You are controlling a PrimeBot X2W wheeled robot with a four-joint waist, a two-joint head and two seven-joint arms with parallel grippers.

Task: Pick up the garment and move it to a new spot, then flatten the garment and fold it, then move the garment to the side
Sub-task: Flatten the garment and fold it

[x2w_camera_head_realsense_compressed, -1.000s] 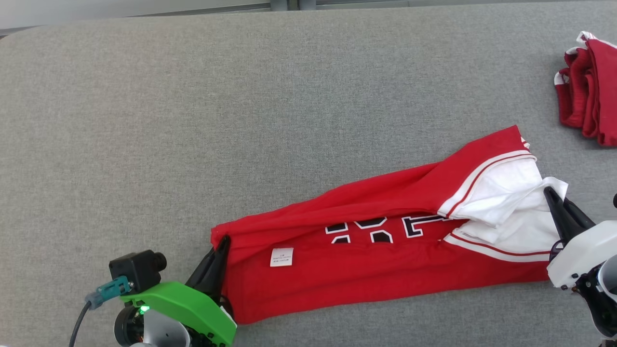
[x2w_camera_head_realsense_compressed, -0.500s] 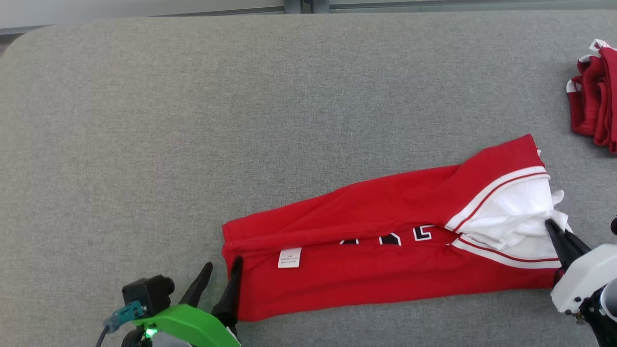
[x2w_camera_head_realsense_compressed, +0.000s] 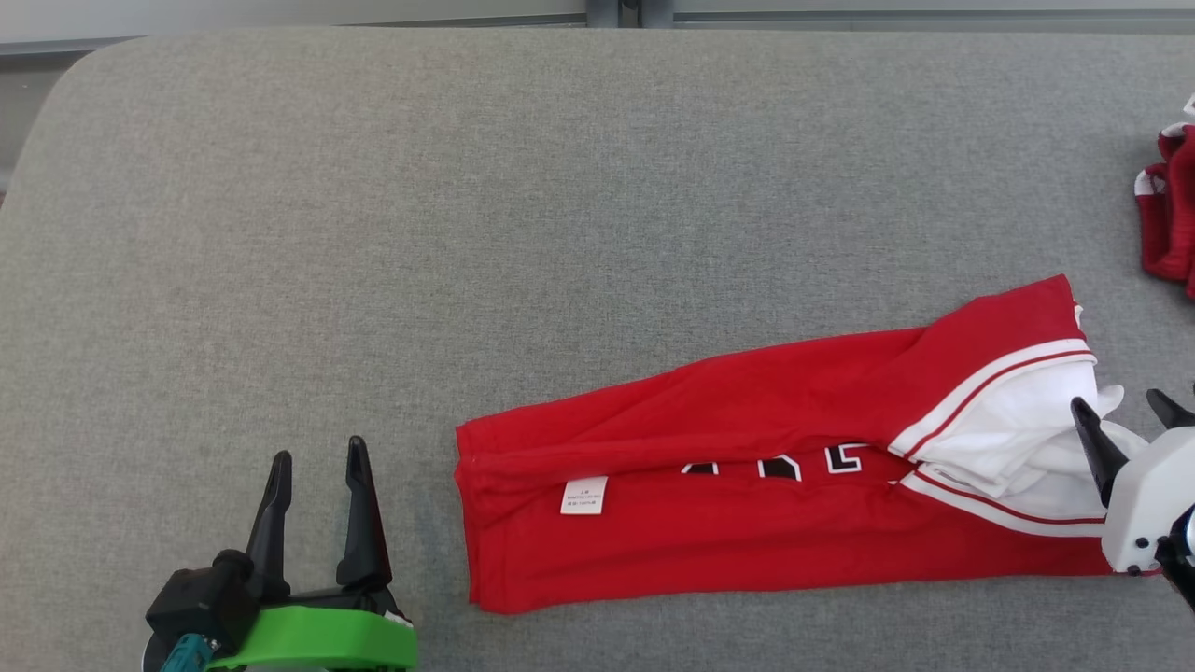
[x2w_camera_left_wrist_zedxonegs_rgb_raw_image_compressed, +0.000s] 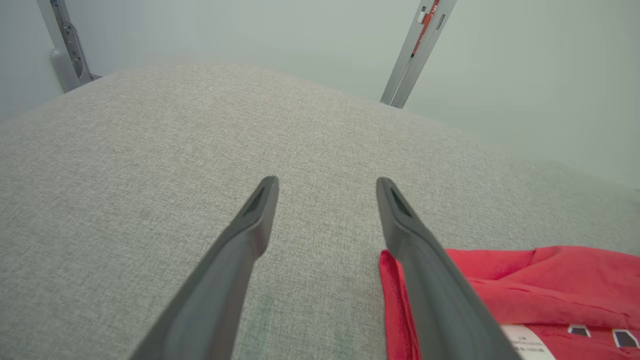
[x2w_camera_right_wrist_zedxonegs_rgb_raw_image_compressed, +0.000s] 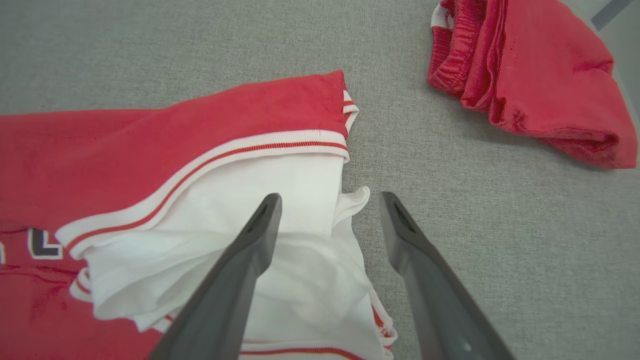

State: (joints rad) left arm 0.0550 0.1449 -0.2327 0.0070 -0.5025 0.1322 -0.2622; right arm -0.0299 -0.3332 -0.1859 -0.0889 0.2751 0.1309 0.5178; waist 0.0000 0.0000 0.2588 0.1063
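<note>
On the grey padded table [x2w_camera_head_realsense_compressed: 467, 187], toward the robot's right-front, the red shirt [x2w_camera_head_realsense_compressed: 775, 476] lies as a long folded band. Its hem end is to the left, and its white sleeves [x2w_camera_right_wrist_zedxonegs_rgb_raw_image_compressed: 225, 225] are bunched at the right end. L gripper [x2w_camera_head_realsense_compressed: 317, 451] sits just beside the hem end, jaws wide apart, nothing between them, clear of the cloth. R gripper [x2w_camera_head_realsense_compressed: 1117, 399] is at the sleeve end, also spread w/ nothing pinched; one finger lies over white cloth, the other over bare table. One arm at each end suits a lengthwise fold, I'd say — each can take a corner and keep the band straight. By its shape the fold looks partly done; the shift to the side is not yet done.

Head view gives the whole layout, incl. the white label [x2w_camera_head_realsense_compressed: 584, 495] and lettering. L wrist view adds that the hem edge is right by the inner finger. R wrist view shows the sleeve layers loose and rumpled — and a second red bundle [x2w_camera_right_wrist_zedxonegs_rgb_raw_image_compressed: 540, 75] well apart from the shirt.
</note>
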